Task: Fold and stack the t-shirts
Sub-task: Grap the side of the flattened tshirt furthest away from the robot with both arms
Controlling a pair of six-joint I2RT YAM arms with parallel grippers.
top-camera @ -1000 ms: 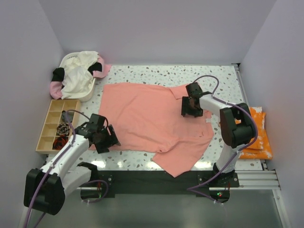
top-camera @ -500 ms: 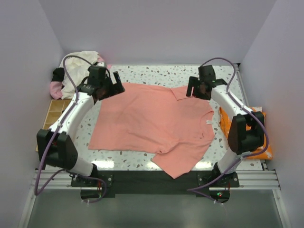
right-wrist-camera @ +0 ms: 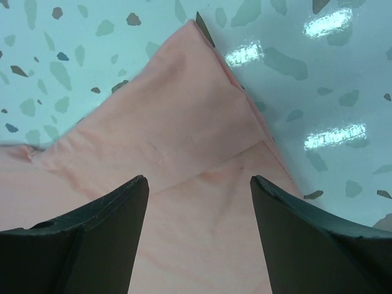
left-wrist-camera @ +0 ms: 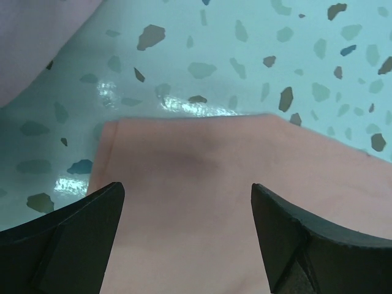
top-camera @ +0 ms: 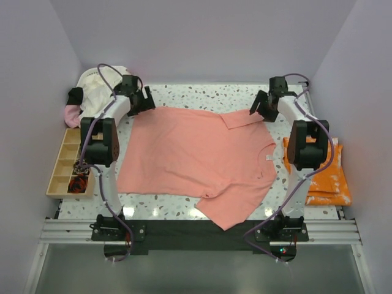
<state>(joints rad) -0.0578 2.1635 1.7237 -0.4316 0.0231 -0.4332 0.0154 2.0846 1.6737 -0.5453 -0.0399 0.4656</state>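
Top external view shows a plain salmon-pink short-sleeved t-shirt (top-camera: 196, 159) spread flat across the middle of the speckled white counter (top-camera: 202, 93), with its small white neck label (top-camera: 268, 157) toward the right side and one sleeve reaching the counter's near edge. The left gripper (top-camera: 144, 101) sits over the shirt's far left corner and the right gripper (top-camera: 260, 109) over its far right corner, where a flap of cloth lies folded back. In the left wrist view the left gripper (left-wrist-camera: 187, 190) has its black fingers spread wide with nothing clamped, the pink corner lying below them. The right wrist view shows the right gripper (right-wrist-camera: 199, 180) partly open, less wide than the left, above the folded flap, gripping nothing. An orange t-shirt with white splotches (top-camera: 331, 177) lies folded at the right edge. Cream and pink shirts (top-camera: 98, 98) fill a white basket (top-camera: 89, 75) at the far left, beside a wooden compartment tray (top-camera: 64, 165).
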